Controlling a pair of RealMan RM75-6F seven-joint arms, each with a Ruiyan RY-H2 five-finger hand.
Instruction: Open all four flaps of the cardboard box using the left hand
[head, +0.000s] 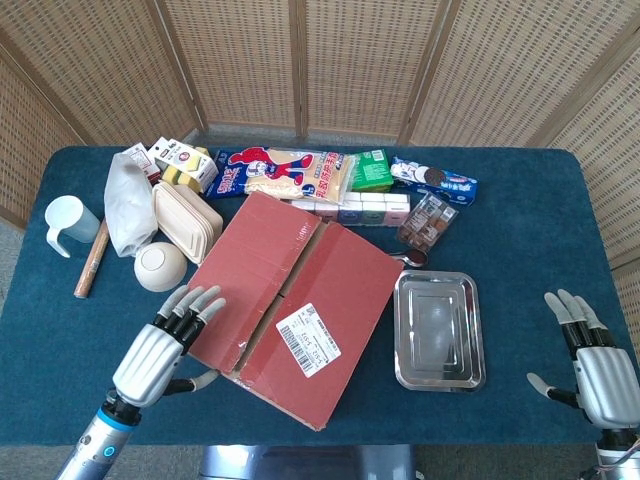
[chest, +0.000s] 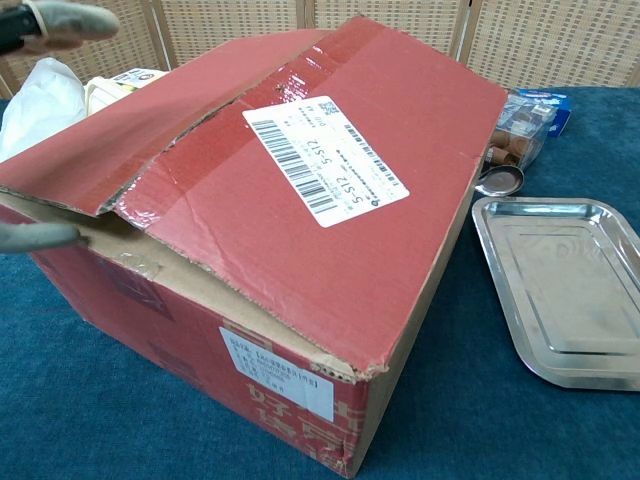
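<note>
A dark blue tabletop (head: 520, 240) fills the scene, backed by woven wicker screen panels (head: 350, 60) that fold around its far edge. The red cardboard box (head: 285, 300) sits near the middle, turned at an angle, its two top flaps down but slightly lifted along the torn seam, a white barcode label (head: 308, 338) on the right-hand flap. At 3 o'clock from the box lies a steel tray (head: 438, 330), just beside it. From 10 to 1 o'clock runs a row of clutter: a white bowl (head: 160, 267), a beige lidded container (head: 186, 220), a white plastic bag (head: 128, 200), snack packets (head: 285, 172) and a cookie pack (head: 433, 180). A white mug (head: 68, 222) stands well off at 9 o'clock. The left hand (head: 160, 345) hovers at the box's 8 o'clock corner, fingers spread and holding nothing, thumb under the flap edge in the chest view. The right hand (head: 590, 365) hovers open and empty far at 4 o'clock.
</note>
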